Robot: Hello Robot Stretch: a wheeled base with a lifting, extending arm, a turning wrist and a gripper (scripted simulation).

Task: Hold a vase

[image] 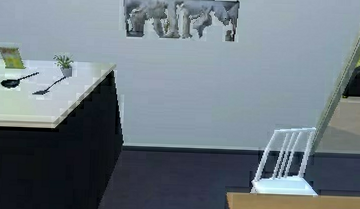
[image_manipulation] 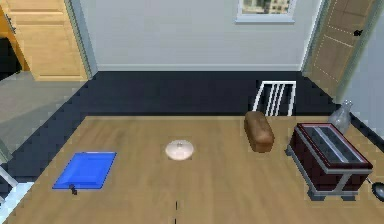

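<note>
A small pale grey, glassy shape [image_manipulation: 341,116] with a narrow top stands at the far right of the wooden table [image_manipulation: 200,180] in the arm side view. It could be the vase. It sits just behind a dark red box-like appliance [image_manipulation: 328,157].
On the table lie a blue flat thing [image_manipulation: 86,169], a pale round dish [image_manipulation: 179,150] and a brown loaf [image_manipulation: 259,131]. A white chair [image_manipulation: 273,97] stands at the table's far edge. In the forward view, a white-topped counter [image: 48,108] carries a small plant [image: 63,63] and black utensils [image: 47,87].
</note>
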